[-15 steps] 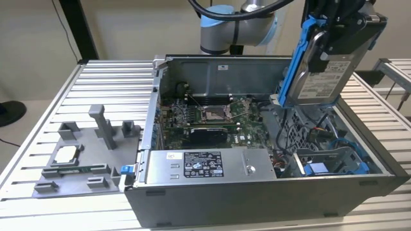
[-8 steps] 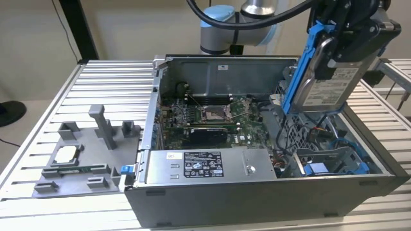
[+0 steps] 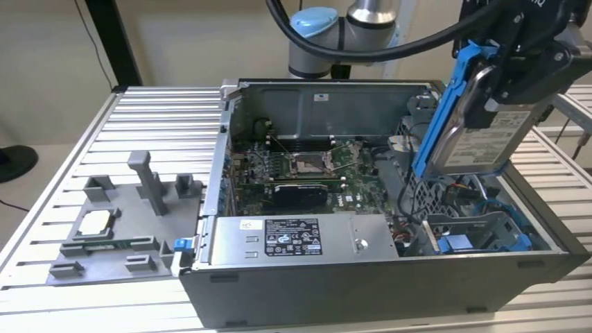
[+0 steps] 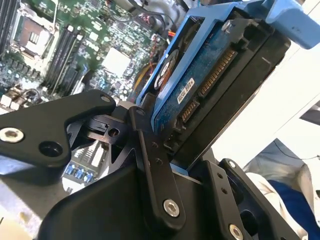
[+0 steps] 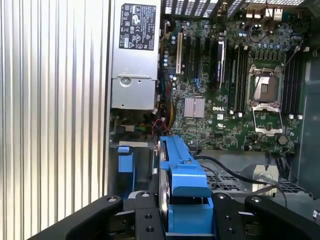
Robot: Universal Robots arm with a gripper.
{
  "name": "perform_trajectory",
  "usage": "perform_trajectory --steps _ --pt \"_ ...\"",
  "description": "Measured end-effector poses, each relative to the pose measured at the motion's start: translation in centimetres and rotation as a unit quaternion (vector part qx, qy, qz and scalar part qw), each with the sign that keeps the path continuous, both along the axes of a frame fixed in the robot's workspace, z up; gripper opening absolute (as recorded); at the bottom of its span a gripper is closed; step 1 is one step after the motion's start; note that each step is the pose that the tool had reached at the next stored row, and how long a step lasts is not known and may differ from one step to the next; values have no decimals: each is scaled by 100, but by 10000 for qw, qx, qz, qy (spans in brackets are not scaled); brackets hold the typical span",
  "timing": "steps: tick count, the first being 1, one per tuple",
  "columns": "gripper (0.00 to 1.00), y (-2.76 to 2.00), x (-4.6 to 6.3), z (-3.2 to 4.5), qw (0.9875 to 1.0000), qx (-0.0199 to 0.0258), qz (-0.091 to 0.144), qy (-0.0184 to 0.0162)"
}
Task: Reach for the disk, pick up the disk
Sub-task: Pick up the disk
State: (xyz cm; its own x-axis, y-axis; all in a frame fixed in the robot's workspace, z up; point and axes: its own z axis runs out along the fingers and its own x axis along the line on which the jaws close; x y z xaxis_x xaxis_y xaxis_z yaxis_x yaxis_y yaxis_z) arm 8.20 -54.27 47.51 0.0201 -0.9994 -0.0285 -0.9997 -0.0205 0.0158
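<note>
The disk [image 3: 481, 135], a silver drive with a white label and blue rails, hangs upright above the exterior view's right end of the open computer case. My gripper [image 3: 507, 73] is shut on its upper part, and its lower end is clear of the drive bay [image 3: 481, 232]. In the second wrist view the disk's [image 4: 210, 80] blue circuit side and connector sit between the black fingers [image 4: 150, 150]. The first wrist view has its blue rail [image 5: 182, 170] clamped in the gripper [image 5: 187, 210].
The open case [image 3: 370, 277] holds a motherboard [image 3: 296, 163] and a grey power supply box [image 3: 296, 239] with a black-and-white label. A grey fixture [image 3: 120, 222] with a small silver chip [image 3: 94, 222] lies on the slatted table [image 3: 157, 118] at the exterior view's left.
</note>
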Motion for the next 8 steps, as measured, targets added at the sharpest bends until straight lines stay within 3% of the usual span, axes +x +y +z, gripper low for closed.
perform_trajectory --steps 8 --pt "0 -216 13 -8 10000 0 -3 12"
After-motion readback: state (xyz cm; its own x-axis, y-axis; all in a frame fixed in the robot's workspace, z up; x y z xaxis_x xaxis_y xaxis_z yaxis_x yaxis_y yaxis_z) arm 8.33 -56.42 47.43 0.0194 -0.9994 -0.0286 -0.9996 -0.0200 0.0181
